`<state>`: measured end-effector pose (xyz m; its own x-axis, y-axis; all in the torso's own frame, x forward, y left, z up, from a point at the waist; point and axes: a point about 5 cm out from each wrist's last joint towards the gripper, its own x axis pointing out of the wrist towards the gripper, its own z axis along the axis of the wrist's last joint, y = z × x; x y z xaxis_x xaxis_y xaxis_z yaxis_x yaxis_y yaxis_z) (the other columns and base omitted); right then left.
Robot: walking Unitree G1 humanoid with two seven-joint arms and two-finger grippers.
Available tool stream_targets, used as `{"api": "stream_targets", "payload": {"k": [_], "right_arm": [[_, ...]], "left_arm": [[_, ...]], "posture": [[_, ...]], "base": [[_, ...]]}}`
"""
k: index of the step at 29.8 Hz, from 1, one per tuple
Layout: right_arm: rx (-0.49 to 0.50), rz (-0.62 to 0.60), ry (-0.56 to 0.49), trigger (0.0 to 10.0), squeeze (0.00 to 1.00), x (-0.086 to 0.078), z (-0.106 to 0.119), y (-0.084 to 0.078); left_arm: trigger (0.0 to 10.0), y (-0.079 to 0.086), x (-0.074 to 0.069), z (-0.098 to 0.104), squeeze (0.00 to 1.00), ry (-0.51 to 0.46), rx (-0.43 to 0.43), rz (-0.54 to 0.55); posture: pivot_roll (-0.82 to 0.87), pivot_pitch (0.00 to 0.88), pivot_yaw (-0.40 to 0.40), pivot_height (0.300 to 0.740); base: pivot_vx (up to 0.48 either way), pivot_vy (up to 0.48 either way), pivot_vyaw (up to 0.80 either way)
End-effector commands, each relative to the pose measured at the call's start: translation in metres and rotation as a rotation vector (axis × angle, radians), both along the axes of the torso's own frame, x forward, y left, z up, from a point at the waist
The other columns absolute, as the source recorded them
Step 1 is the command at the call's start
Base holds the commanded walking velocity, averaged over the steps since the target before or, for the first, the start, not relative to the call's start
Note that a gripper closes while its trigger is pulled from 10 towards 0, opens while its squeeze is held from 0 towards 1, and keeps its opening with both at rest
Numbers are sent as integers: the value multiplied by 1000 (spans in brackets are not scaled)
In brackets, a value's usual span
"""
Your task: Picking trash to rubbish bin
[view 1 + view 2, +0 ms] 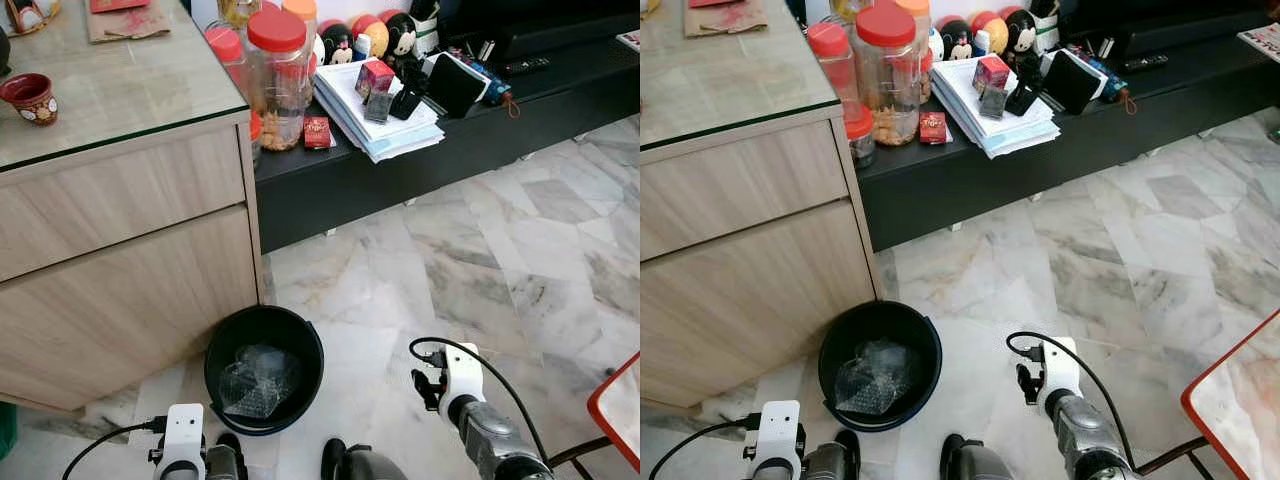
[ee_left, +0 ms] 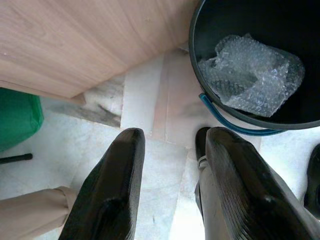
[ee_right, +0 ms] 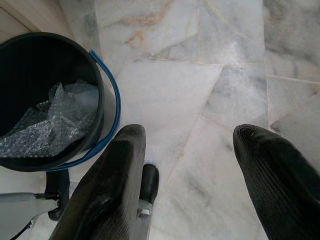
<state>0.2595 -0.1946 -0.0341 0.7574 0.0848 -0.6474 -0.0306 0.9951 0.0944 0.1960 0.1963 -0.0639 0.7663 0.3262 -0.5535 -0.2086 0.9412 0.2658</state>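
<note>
The bubble wrap point(image 2: 252, 75) lying in the black bin point(image 1: 264, 368) looks light, soft and crushable — pinch any fold; left pincer point(image 2: 172, 187) and right pincer point(image 3: 192, 187) hang wide, empty.

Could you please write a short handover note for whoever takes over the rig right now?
Left claw: open, empty, low beside the black bin.
Right claw: open, empty, above bare marble floor to the bin's right.
Bin stands on the floor against the wooden cabinet.
Done: crumpled bubble wrap lies inside the bin.
Left: no further trash visible on the floor nearby; look around for more.
</note>
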Motion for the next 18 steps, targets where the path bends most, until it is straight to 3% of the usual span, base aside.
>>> {"api": "stream_targets", "payload": {"k": [1,12,18], "right_arm": [[-11,-13,51,10000,0,-11,-8,-4],[4,-80,80,10000,0,-22,-15,-10],[-8,-68,98,10000,0,-26,-18,-12]], "left_arm": [[10000,-4,-16,-11,0,81,-24,15],[10000,-10,-27,-18,0,126,-43,14],[10000,-12,-29,-19,0,126,-56,26]], "posture": [[97,211,-150,740],[82,219,-157,740],[78,223,-165,740]], "base": [[0,0,0],[0,0,0],[-264,0,0]]}}
